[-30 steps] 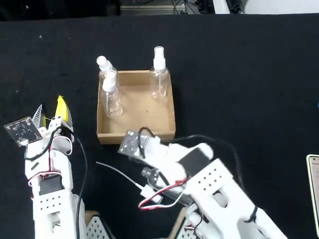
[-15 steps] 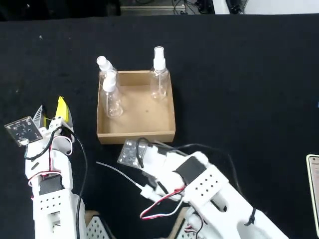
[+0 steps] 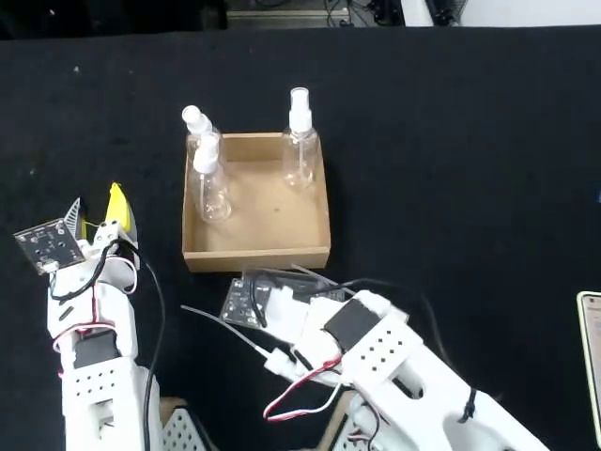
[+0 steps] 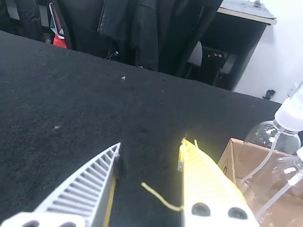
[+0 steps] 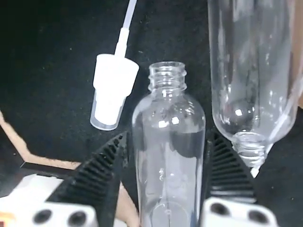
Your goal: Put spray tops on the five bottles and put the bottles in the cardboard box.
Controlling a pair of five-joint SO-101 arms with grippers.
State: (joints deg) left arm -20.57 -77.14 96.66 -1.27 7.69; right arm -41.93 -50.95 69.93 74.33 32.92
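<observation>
Bottle (image 5: 169, 156), clear, uncapped, lies flat. Long axis runs in line with the right gripper (image 5: 168, 138), threaded neck pointing away from it. Jaws parted, flanking the body, not clamped.

The table (image 3: 470, 141) is covered in black cloth. A cardboard box (image 3: 256, 256) sits on it near the middle. Closer to the arms, 2 clear uncapped bottles lie side by side on the cloth, the first bottle (image 5: 168, 156) just beside the second bottle (image 5: 251, 71). 2 white spray tops lie next to them, their thin tubes (image 5: 129, 14) stretched over the cloth. A flat pale object (image 3: 592, 348) lies at the table's edge.
</observation>
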